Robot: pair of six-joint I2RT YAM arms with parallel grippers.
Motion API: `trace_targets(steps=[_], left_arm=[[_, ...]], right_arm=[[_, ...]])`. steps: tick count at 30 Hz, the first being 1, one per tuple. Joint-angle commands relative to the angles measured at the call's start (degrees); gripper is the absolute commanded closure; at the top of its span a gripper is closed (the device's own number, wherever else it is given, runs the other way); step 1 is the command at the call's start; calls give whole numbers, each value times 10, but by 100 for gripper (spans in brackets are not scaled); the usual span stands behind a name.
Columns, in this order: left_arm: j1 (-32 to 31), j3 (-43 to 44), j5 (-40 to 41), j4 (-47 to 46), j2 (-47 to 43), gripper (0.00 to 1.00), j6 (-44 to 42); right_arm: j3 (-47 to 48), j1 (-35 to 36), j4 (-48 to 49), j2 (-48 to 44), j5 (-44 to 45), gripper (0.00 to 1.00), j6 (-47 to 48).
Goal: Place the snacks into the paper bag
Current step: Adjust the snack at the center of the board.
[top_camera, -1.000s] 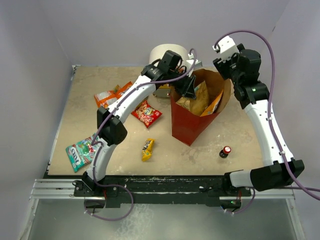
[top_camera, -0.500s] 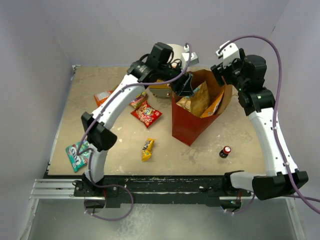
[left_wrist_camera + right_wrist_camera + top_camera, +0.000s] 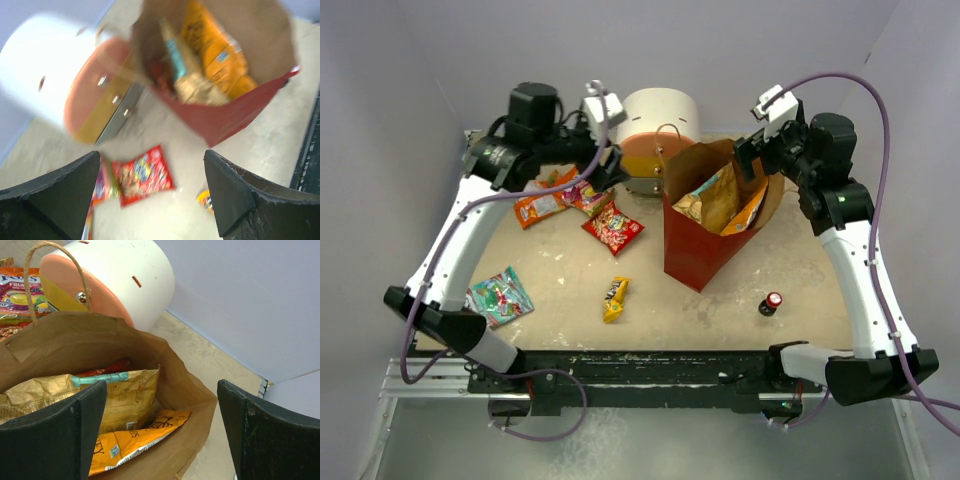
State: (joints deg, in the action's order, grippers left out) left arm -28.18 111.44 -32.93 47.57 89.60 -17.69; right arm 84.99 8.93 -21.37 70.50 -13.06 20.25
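Observation:
The paper bag (image 3: 692, 250) stands upright right of centre, brown inside with red sides. A tan chip bag (image 3: 718, 196) and an orange one (image 3: 751, 210) sit in it, also seen in the right wrist view as the tan bag (image 3: 117, 395) and the orange bag (image 3: 135, 440). On the table lie an orange packet (image 3: 538, 207), a red packet (image 3: 613, 226), a yellow bar (image 3: 614, 298) and a teal candy bag (image 3: 498, 297). My left gripper (image 3: 608, 170) hangs open and empty above the red packet (image 3: 142, 175). My right gripper (image 3: 752, 158) is open over the bag's far right rim (image 3: 190, 385).
A round white-and-orange drawer unit (image 3: 655, 130) stands just behind the bag, close to the left gripper. A tiny red-capped bottle (image 3: 773, 302) stands right of the bag near the front. Walls close the table at the back and on both sides.
My left arm has pulled back from the bag's mouth to the left and opened, leaving the tan chip bag inside. My right gripper has opened wider beside the bag's rim.

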Motion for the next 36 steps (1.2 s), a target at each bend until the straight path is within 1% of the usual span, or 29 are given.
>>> trace_targets(steps=[1,4,10,15,21,24,28,31,33,36], left_arm=[[72,-95,36,-3,-67,11,-21],[132,-157,37,4,-97,9,-18],[290,-282,12,15,-140,9,-43],[404,-372,-6,28,-170,9,-90],[505,-452,30,55,-190,8,-164],[576,-485,48,68,-193,8,-219],[683,-508,58,84,-171,8,-305],[746,-509,61,89,-121,9,-360],[775,-499,55,96,-81,10,-390],[784,-487,42,103,-31,11,-417]], right_arm=[[8,-7,0,-9,-34,3,-19],[9,-10,-2,-9,-36,0,-22],[1,-13,-7,-20,-45,0,-13],[-4,-14,-10,-29,-58,0,-9],[-5,-15,-16,-41,-80,0,-12],[-6,-16,-20,-48,-91,0,-12],[5,-16,-32,-44,-106,0,-13],[11,-16,-40,-34,-120,0,-15],[14,-16,-40,-27,-129,1,-16],[14,-16,-41,-20,-141,1,-17]])
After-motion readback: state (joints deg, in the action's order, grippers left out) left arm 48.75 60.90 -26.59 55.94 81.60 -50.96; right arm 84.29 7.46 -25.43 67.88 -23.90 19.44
